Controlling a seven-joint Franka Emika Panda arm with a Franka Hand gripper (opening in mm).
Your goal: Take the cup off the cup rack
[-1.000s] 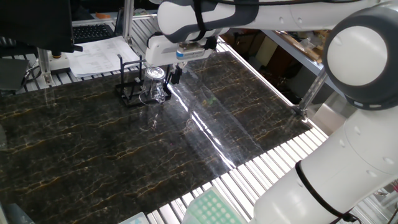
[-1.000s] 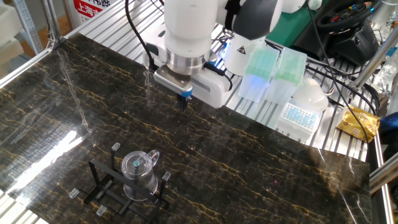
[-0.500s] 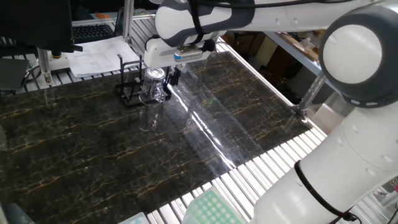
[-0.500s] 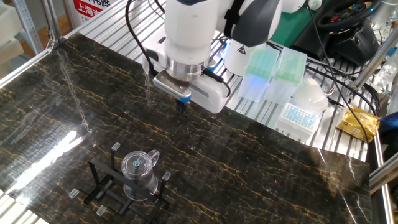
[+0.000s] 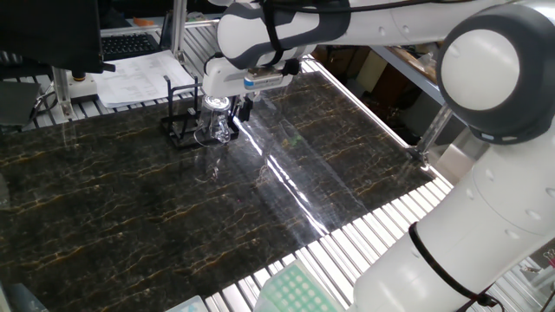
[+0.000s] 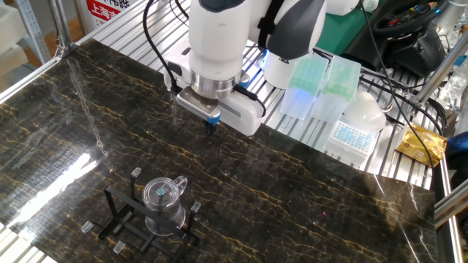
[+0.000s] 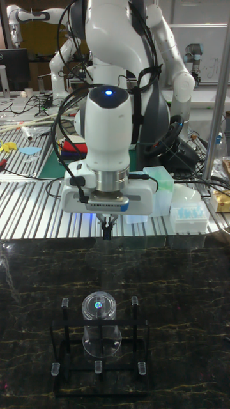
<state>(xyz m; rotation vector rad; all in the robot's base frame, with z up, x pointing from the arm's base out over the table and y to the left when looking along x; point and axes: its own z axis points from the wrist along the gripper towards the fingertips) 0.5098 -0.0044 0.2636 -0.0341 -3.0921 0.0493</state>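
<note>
Nothing lifted yet: cup [image 7: 99, 323] sits on cup rack [image 7: 135, 367]; end effector [image 7: 107, 232] hovers beyond, clenched, grasping nothing.

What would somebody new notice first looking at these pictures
The big white robot arm fills the middle of the tall view, its gripper hanging with fingers close together above the dark marble-patterned table. In front of it, near the table's edge, a small clear glass cup sits upside down on a black thin-wire cup rack. Behind the table, pale green and white plastic tip boxes lie on the slatted metal bench.
</note>
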